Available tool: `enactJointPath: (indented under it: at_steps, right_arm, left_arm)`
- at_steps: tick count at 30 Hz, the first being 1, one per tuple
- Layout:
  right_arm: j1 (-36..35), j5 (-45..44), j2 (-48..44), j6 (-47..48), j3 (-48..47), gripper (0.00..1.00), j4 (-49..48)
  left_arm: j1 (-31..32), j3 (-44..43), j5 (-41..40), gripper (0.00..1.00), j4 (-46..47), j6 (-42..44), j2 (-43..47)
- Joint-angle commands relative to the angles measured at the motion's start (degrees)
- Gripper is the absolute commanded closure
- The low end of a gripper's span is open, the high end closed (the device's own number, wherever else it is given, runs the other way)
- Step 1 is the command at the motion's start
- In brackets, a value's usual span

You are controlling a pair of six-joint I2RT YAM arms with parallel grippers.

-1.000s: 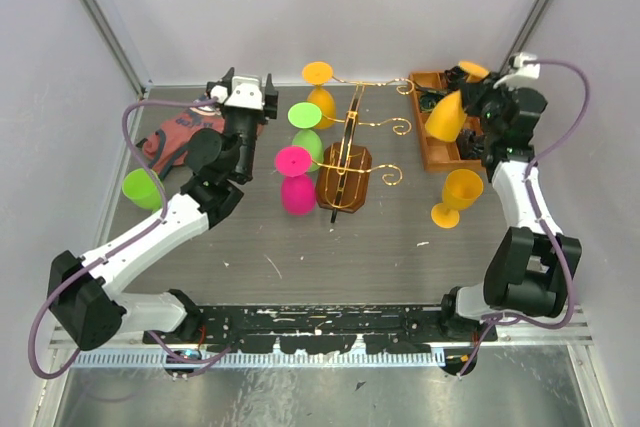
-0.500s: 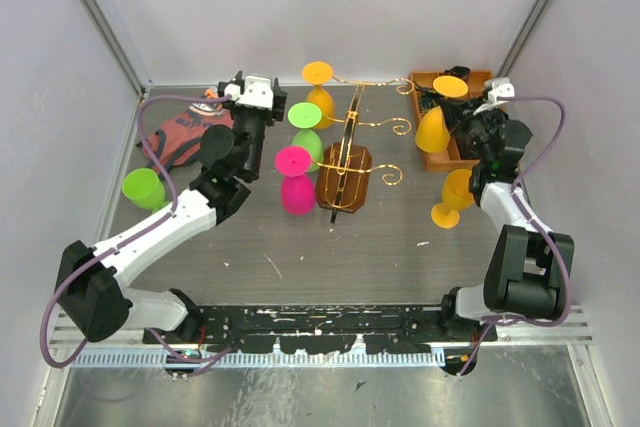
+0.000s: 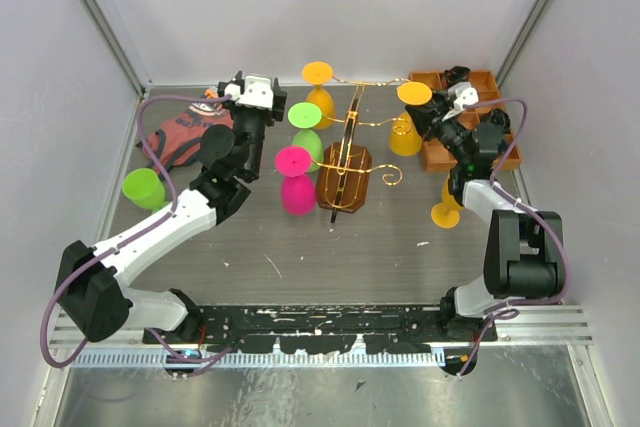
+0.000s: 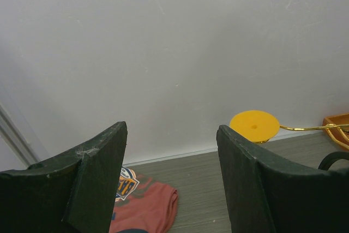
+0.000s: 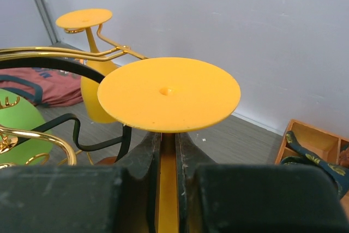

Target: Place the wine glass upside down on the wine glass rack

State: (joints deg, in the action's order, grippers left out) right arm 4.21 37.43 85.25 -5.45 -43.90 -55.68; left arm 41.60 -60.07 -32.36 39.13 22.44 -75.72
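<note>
The wine glass rack is a gold curly-wire stand on a brown octagonal base at the table's middle. My right gripper is shut on the stem of an orange wine glass held upside down, foot on top, just right of the rack's right scrolled arm. In the right wrist view the gripper pinches the stem under the orange foot, with gold wire to the left. My left gripper is open and empty left of the rack; it also shows in the left wrist view.
An orange glass, a green glass and a pink glass hang upside down on the rack's left side. Another orange glass stands at the right. A brown compartmented tray is back right. A green cup and red cloth lie left.
My right gripper has carried the orange glass left, from over the tray to beside the rack's right arm. My left gripper shifted slightly right early on, then stayed still.
</note>
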Motion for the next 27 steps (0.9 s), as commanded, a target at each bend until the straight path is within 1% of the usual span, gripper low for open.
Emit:
enactJointPath:
  at_steps: [1,13,21,27]
  right_arm:
    - [-0.59,0.19,0.62,1.59,-1.87,0.99,-5.28]
    - [-1.37,0.06,6.52,-0.75,-4.45,0.99,-11.02]
    - [-3.15,0.1,8.04,0.47,-6.34,0.99,-9.7]
    - [-4.27,-0.18,9.59,1.45,-8.33,0.99,-6.95]
  left_arm:
    - [-0.36,-1.36,-1.02,0.27,1.68,-0.23,-0.64]
    - [-0.45,-2.36,-1.13,0.27,1.39,-0.2,-2.47]
    - [-0.5,-2.59,-1.31,0.27,1.29,-0.12,-3.18]
    - [-0.69,-2.59,-1.34,0.27,1.22,-0.12,-3.39]
